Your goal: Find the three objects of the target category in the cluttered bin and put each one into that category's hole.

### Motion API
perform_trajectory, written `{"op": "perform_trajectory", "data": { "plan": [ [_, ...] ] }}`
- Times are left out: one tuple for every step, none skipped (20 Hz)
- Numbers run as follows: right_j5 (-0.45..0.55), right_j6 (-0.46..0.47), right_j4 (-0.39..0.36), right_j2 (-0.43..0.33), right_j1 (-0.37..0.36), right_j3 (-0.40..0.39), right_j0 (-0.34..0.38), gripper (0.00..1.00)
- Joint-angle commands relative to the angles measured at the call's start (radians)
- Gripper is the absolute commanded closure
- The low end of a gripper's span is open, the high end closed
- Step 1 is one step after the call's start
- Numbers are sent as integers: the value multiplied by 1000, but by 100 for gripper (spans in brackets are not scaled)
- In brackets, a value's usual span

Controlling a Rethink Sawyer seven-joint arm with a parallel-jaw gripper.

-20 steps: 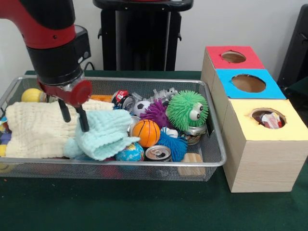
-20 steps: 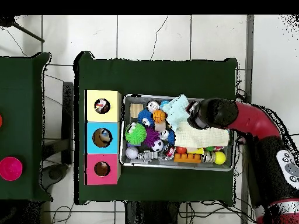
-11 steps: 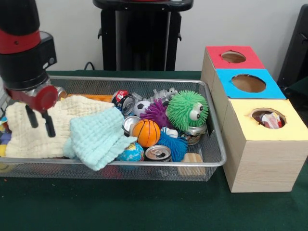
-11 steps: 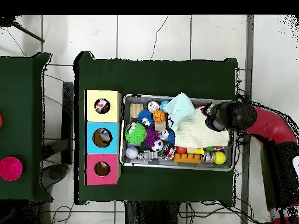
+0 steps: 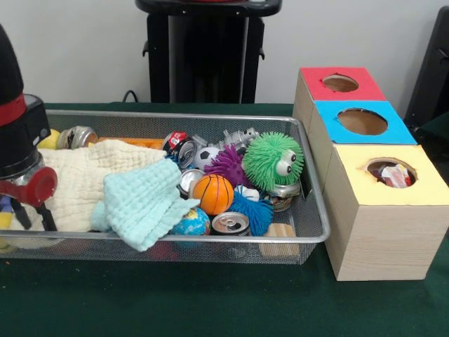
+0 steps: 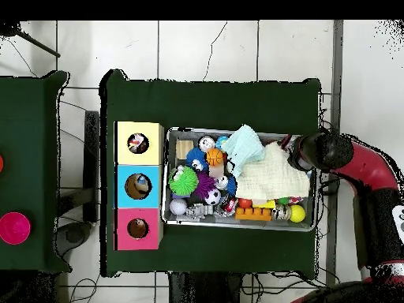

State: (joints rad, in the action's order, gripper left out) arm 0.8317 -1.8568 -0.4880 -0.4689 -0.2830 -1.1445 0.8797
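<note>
Bin (image 5: pixel 309 235): wire mesh tray on green table; heaped with toys, cans and cloths.
Cloths: cream cloth (image 5: pixel 77 184) across the left half; mint cloth (image 5: pixel 144 200) lapped over its right edge, drooping onto the front rim.
Toys: green fuzzy ball (image 5: pixel 273 160) with eyes, purple spiky ball (image 5: pixel 226 165) beside it, orange basketball (image 5: pixel 213 193) in the middle, blue spiky ball (image 5: pixel 254 210) just right of that, globe ball (image 5: pixel 191 222) at the front.
Cans: one (image 5: pixel 230 224) upright at the front rim beside the globe ball; one (image 5: pixel 76 136) lying at the back left corner.
Boxes: three in a row right of the bin; red box (image 5: pixel 339 84), blue box (image 5: pixel 361 123), yellow box (image 5: pixel 389 189), each with a round hole on top; something red and white inside the yellow box.
Gripper (image 5: pixel 29 214): at the bin's left end, over the cream cloth's left edge; well apart from the front can, nearer the back-left can.
Grip: two dark fingers (image 5: pixel 48 216) apart, fully open, holding nothing.
</note>
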Motion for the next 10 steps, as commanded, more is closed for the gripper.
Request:
{"op": "perform_trajectory", "data": {
  "plan": [
    [-22,286,-70,-60,205,53,-41,0],
    [-36,271,-74,-55,205,40,-44,0],
    [-63,250,-81,-47,193,15,-43,0],
    [-88,229,-91,-38,180,-5,-45,0],
    [-99,218,-99,-29,161,-24,-45,0],
    [-93,212,-104,-21,150,-27,-50,0],
    [-101,206,-111,-15,136,-37,-52,0],
    [-99,209,-114,-13,130,-38,-52,0],
    [-93,209,-117,-8,128,-40,-53,0],
    [-76,211,-118,-3,127,-37,-54,0]
  ]
}}
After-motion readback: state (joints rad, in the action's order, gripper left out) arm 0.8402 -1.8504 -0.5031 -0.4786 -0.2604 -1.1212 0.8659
